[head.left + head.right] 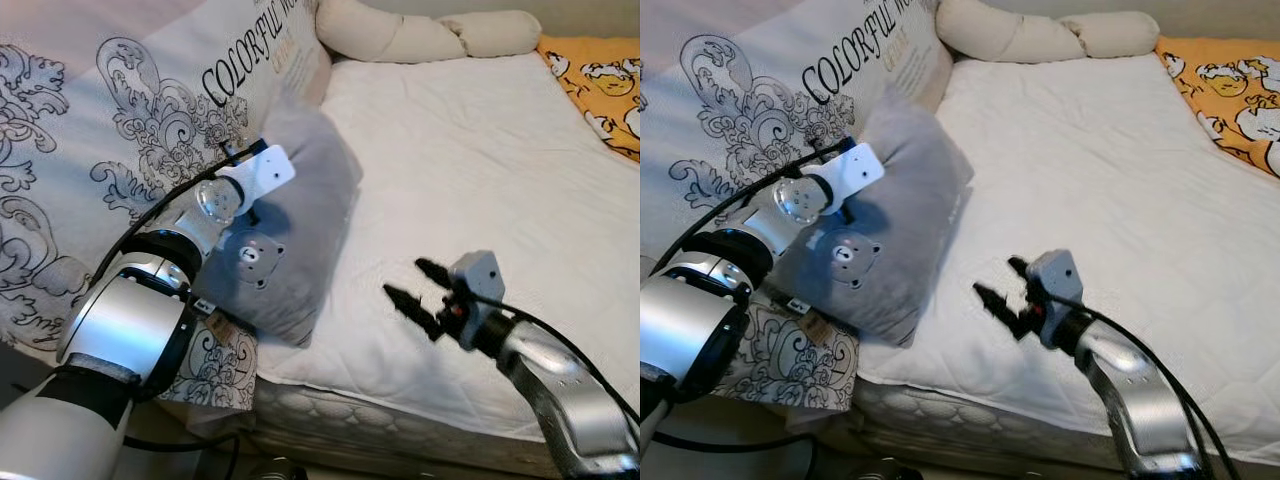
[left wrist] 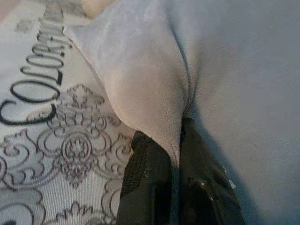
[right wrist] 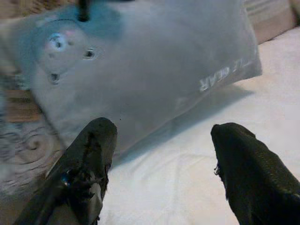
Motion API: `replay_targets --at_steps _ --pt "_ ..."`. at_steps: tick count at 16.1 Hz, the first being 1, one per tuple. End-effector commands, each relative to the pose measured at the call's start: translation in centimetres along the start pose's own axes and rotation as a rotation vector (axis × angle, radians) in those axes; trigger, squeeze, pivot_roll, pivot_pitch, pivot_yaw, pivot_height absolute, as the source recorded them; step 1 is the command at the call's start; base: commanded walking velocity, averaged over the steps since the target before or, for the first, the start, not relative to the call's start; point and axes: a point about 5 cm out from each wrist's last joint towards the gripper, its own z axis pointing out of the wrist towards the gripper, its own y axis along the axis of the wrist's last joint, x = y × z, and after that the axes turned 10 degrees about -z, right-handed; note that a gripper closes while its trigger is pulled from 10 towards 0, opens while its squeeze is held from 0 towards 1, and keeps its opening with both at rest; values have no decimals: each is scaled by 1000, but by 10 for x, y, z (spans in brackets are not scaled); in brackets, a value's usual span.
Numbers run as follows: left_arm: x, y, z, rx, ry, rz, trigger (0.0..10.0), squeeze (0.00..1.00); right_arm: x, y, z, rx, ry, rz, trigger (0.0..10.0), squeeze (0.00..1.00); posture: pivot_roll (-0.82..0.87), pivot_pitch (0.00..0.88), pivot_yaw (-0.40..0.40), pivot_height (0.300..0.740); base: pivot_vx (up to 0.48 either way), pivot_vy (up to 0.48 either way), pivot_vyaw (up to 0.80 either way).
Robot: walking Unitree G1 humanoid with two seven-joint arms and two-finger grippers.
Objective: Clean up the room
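Note:
A grey cushion (image 1: 300, 215) with a small bear face lies tilted at the left side of the white bed (image 1: 480, 170), leaning on a large patterned pillow (image 1: 120, 130). My left gripper (image 2: 176, 154) is shut on the cushion's edge (image 2: 159, 112), pinching a fold of grey fabric between its fingers. My right gripper (image 1: 418, 290) hovers open just above the mattress, to the right of the cushion, with nothing between its fingers (image 3: 91, 154). In the right wrist view the cushion (image 3: 154, 61) shows its bear face and white lettering.
A long cream bolster (image 1: 420, 35) lies across the head of the bed. An orange cartoon-print blanket (image 1: 600, 85) covers the far right corner. The mattress's front edge (image 1: 400, 420) runs below my right arm. Black cables trail along both arms.

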Motion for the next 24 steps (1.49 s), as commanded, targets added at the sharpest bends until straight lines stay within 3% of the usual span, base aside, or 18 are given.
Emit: replay_targets --at_steps 1,3,4,5,8,13,15,16,17,19,20,22,23,24 --pt "7 -8 -2 34 22 6 10000 0 4 7 1 -24 38 2 10000 0 -104 0 147 740 0 0 0" --pt "10 -9 -3 31 44 -5 10000 0 3 8 0 -19 62 -7 10000 0 -104 0 141 740 0 0 0" --pt "11 -8 -3 23 39 -10 10000 114 3 9 1 -17 69 -9 10000 0 -104 0 141 740 0 0 0" --pt "11 -7 -3 21 34 -23 10000 1000 3 9 1 -15 71 -11 10000 0 -103 0 141 740 0 0 0" --pt "22 -6 -5 31 53 -20 10000 1000 4 13 5 -46 93 -7 10000 0 -98 0 159 740 0 0 0" --pt "52 -5 -14 9 135 -109 10000 1000 3 18 12 -81 136 -15 10000 0 -76 0 164 740 0 0 0" --pt "63 8 -17 -167 147 -441 10000 1000 -4 14 12 -71 50 -17 10000 0 -23 0 146 740 0 0 0" --pt "60 11 -18 -276 128 -592 10000 1000 -7 11 15 -80 -60 14 10000 0 -17 0 141 740 0 0 0" --pt "57 11 -18 -308 117 -624 10000 1000 -8 13 17 -90 -108 21 10000 0 -12 0 131 740 0 0 0" --pt "26 6 -16 -417 50 -781 10000 1000 -9 23 25 -157 -227 96 10000 0 13 0 108 740 0 0 0" --pt "18 5 -16 -436 40 -805 10000 1000 -7 23 26 -152 -229 105 10000 0 19 0 102 740 0 -244 0" --pt "-27 -7 -34 -469 67 -885 10000 1000 -10 10 35 -45 -407 130 10000 0 32 0 67 740 0 -474 0" --pt "-34 -9 -39 -468 85 -906 10000 1000 -12 8 35 -28 -458 148 10000 0 43 0 53 740 0 -480 0" --pt "-49 -19 -52 -431 143 -901 10000 1000 -14 3 33 7 -547 147 10000 0 65 0 34 740 0 -480 0"
